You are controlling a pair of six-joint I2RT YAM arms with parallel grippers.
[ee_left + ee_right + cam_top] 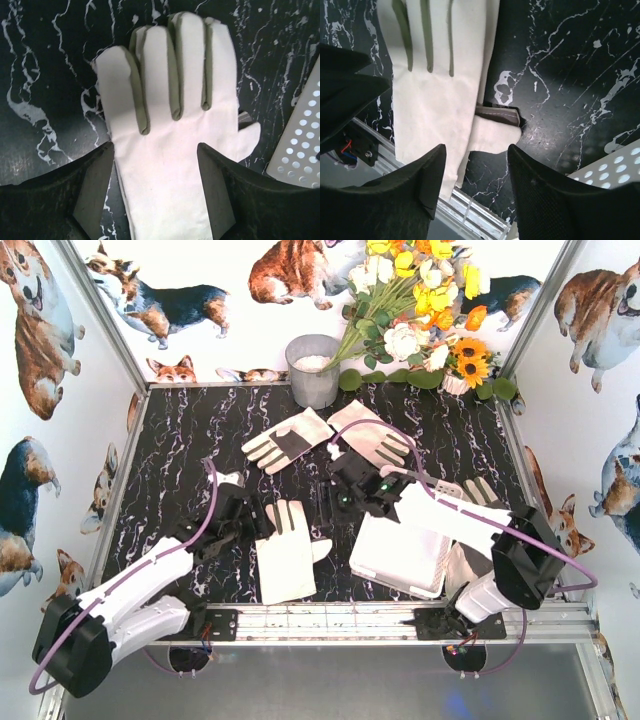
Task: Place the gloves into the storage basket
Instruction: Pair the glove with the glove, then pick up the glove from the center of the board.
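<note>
Top camera overlooks table (pixel 170 460); both wrist cameras closely share glove (pixel 285 560).

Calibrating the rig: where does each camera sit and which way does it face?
Top external: high behind the robot, looking down on the table; left arm, right arm show.
Left wrist: looks down on the white glove; left gripper shows.
Right wrist: looks down on that glove's thumb; right gripper shows.
Both wrist views share the glove and storage basket.

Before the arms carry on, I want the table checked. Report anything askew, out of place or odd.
The plain white glove at the front lies with its cuff over the metal rail at the near edge. The storage basket sits skewed to that rail, with no glove seen in it. Nothing looks spilled or damaged.
</note>
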